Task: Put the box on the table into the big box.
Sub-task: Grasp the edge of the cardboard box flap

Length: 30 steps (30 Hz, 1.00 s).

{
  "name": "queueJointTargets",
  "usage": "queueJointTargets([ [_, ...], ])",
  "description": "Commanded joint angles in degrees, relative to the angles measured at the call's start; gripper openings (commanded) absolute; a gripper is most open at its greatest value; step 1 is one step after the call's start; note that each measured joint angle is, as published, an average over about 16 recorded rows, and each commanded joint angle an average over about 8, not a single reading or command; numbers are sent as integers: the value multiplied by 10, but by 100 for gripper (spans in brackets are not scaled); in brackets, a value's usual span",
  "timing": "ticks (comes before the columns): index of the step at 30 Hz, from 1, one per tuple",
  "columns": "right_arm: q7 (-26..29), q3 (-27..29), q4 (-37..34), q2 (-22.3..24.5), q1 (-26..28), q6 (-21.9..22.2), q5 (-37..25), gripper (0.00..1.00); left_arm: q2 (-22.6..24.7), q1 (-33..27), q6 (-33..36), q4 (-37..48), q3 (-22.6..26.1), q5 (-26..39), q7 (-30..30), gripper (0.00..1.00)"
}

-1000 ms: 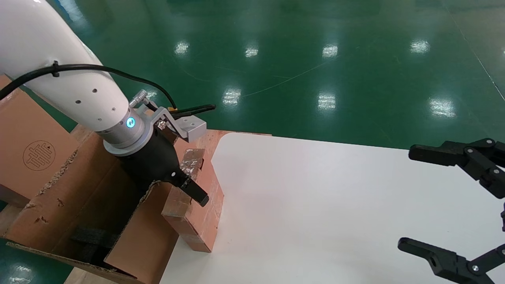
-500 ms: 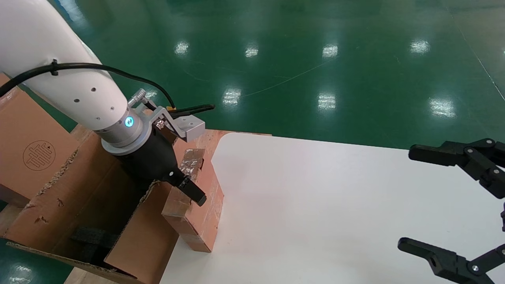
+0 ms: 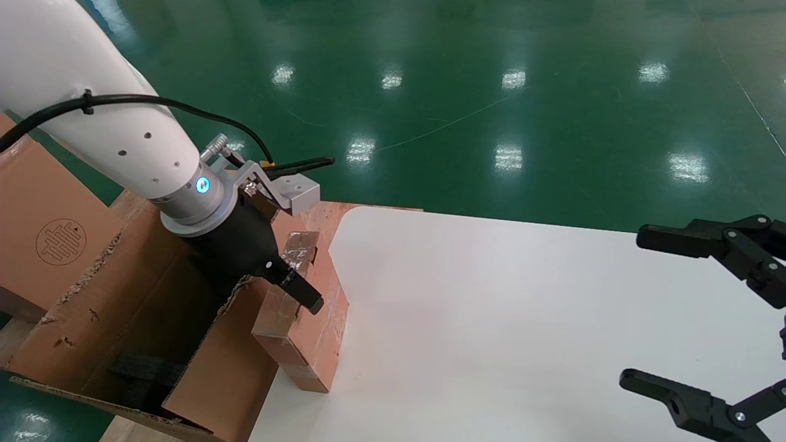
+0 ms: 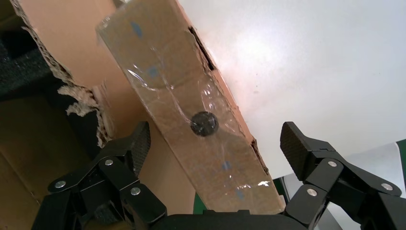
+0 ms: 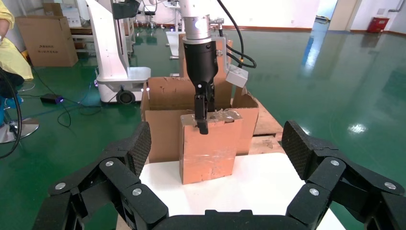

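The box [image 3: 313,331] stands on its narrow side at the left edge of the table [image 3: 491,319], leaning against the big box [image 3: 123,288]. Crinkled clear tape covers its top [image 4: 191,96]. My left gripper [image 4: 216,139] hangs open just over that top, one finger on each side with a gap to both. In the head view one finger [image 3: 304,296] shows on the box's table side; the other is hidden. The right wrist view shows the box [image 5: 208,148] upright before the big box [image 5: 165,120]. My right gripper [image 3: 642,307] is open at the table's right edge, holding nothing.
The big box's torn flaps and a black strap [image 3: 138,368] lie left of the table. Another carton with a round logo [image 3: 49,239] sits at far left, on a wooden pallet [image 3: 325,215]. A white machine base [image 5: 115,48] stands on the green floor beyond.
My left gripper has barely moved above the box. The box and the right arm have not moved.
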Motion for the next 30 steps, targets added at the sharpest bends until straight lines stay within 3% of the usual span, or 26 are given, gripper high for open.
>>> queueJointTargets([
  [1,0,0,0,0,0,0,0,100,0,1,1,0,1,-1,-1,100],
  [29,0,-1,0,0,0,0,1,100,-5,2,17,1,4,-24,-4,100],
  [30,0,-1,0,0,0,0,1,100,-5,2,17,1,4,-24,-4,91],
])
